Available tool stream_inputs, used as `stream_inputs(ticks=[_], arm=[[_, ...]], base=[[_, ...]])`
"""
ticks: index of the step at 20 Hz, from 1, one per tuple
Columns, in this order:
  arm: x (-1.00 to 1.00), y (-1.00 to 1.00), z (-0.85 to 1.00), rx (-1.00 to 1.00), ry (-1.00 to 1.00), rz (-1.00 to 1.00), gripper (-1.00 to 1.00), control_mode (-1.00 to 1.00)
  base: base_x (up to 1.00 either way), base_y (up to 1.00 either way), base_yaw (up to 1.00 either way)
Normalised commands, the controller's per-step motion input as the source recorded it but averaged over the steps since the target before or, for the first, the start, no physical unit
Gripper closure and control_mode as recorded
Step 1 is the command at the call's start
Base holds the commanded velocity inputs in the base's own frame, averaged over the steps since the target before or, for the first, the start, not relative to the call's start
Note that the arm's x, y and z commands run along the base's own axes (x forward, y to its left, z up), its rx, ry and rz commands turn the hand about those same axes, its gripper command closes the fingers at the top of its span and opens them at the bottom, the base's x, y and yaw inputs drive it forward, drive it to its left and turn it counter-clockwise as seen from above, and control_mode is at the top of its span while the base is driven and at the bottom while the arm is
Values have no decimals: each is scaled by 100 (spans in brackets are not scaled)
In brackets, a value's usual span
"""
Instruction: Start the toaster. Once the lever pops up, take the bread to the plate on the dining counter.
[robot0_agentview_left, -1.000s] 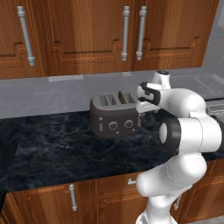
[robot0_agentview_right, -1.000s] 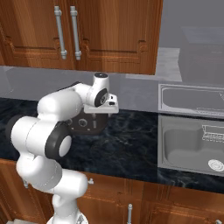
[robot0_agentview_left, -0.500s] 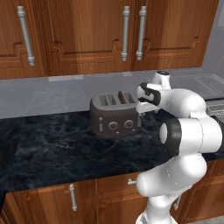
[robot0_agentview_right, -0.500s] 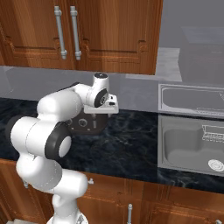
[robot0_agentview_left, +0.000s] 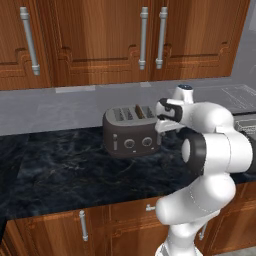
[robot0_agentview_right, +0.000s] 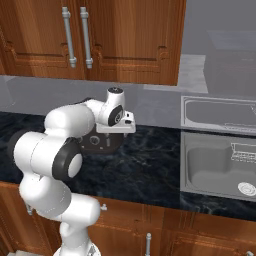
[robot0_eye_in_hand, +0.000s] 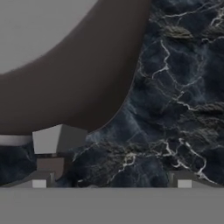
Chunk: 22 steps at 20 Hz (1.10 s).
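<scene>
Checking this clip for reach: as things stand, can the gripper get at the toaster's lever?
Probably yes. The open gripper hangs beside the toaster, right at its end, over bare counter. A grey tab juts from the toaster's wall near one fingertip, likely the lever, and nothing lies between.

Arm folded forward, wrist bent down; hand (robot0_eye_in_hand: 111, 181) fingers spread wide, holding nothing.

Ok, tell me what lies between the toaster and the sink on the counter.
In the right base view, only bare black marbled counter lies between the toaster and the sink.
</scene>
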Motion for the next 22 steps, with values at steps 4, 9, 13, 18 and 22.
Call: stream_inputs(ticks=[4,9,13,18,22], arm=[[0,0,-42,0,0,0,-100,-100],[0,0,-29,0,0,0,-100,-100],[0,0,-27,0,0,0,-100,-100],[0,0,-38,0,0,0,-100,-100],[0,0,-31,0,0,0,-100,-100]], base=[[0,0,0],[0,0,0],[0,0,0],[0,0,0],[0,0,0]])
